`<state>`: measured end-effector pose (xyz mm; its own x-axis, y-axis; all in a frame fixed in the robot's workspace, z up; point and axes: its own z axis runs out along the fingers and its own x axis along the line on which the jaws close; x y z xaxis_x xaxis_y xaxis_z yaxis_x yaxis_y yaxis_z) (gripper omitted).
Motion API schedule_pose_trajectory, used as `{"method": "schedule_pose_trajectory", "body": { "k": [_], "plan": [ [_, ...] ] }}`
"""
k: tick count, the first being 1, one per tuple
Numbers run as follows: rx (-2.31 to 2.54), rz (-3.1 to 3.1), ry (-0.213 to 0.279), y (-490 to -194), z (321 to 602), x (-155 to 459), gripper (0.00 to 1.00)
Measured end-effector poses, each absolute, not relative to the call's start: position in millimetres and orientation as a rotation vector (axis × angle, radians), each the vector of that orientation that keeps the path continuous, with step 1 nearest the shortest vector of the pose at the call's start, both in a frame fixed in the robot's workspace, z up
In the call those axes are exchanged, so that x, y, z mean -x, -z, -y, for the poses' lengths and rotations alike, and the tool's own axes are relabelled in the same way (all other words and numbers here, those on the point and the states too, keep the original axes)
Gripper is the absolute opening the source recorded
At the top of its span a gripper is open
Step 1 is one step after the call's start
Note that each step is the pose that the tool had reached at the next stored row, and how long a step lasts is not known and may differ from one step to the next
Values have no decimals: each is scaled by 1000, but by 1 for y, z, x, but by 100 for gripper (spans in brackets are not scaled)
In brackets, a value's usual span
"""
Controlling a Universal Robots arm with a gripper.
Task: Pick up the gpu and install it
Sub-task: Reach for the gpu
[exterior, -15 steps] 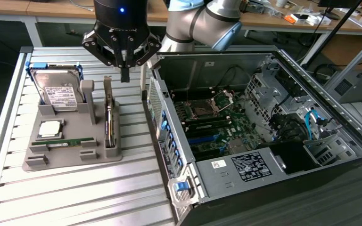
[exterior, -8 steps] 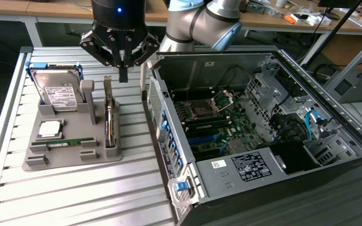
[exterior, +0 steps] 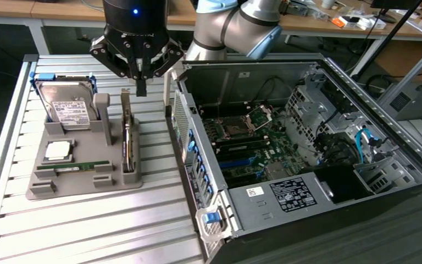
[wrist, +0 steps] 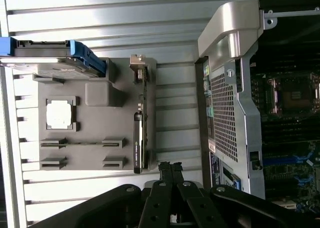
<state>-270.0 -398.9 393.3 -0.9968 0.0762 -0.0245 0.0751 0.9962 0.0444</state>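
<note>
— While the gripper point(exterior: 140, 88) hangs above the grey holder point(exterior: 72, 190), where does the gpu point(exterior: 127, 135) stand?

— On its long edge, upright, in the slot along the side of the holder nearest the open computer case point(exterior: 270, 66). The hard drive point(exterior: 68, 107) leans in its own cradle beside it. The processor point(exterior: 59, 149) lies flat and the memory stick point(exterior: 79, 165) stands on its long edge, further toward the exterior view's left.

— And the tool itself?

— Its jaws are pressed together and hold nothing. In the exterior view the tips sit over the far end of the card, clearly apart from it. In the wrist view the card point(wrist: 141, 138) runs edge-on along the holder, with its metal bracket point(wrist: 137, 63) at the end away from the fingers.

— How do you expect the card to handle?

— I judge it light and stiff, a thin board that won't sag when lifted. It looks fragile, though: squeezing hard on the parts on its faces, or twisting it in the slot, could damage it.

— So where is the sensible place to take hold?

— The free upper edge, I'd say, with one finger on each flat face, since that is the part standing clear of the holder. A hold near the middle of its length should keep it from tipping. The faces look smooth, so a firm, square pinch seems safer than a light one near a corner.
</note>
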Motion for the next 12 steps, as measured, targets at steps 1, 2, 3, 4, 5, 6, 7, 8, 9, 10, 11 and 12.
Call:
{"method": "schedule_pose_trajectory", "body": {
  "k": [1,2,3,4,5,6,7,8,9,10,11,12],
  "plan": [
    [-118,-3113,-68,-393,399,270,11],
    [-118,-3112,-68,-393,399,271,11],
    [-118,-3112,-68,-393,399,271,11],
    [-118,-3113,-68,-393,399,272,11],
    [-118,-3112,-68,-393,399,272,11],
    [-118,-3112,-68,-393,399,273,11],
    [-118,-3112,-68,-393,399,273,11],
    [-118,-3112,-68,-393,399,274,11],
    [-118,-3112,-68,-393,399,274,11],
    [-118,-3113,-68,-393,399,275,11],
    [-118,-3112,-68,-393,399,276,11],
    [-118,-3113,-68,-393,399,276,11]
  ]
}}
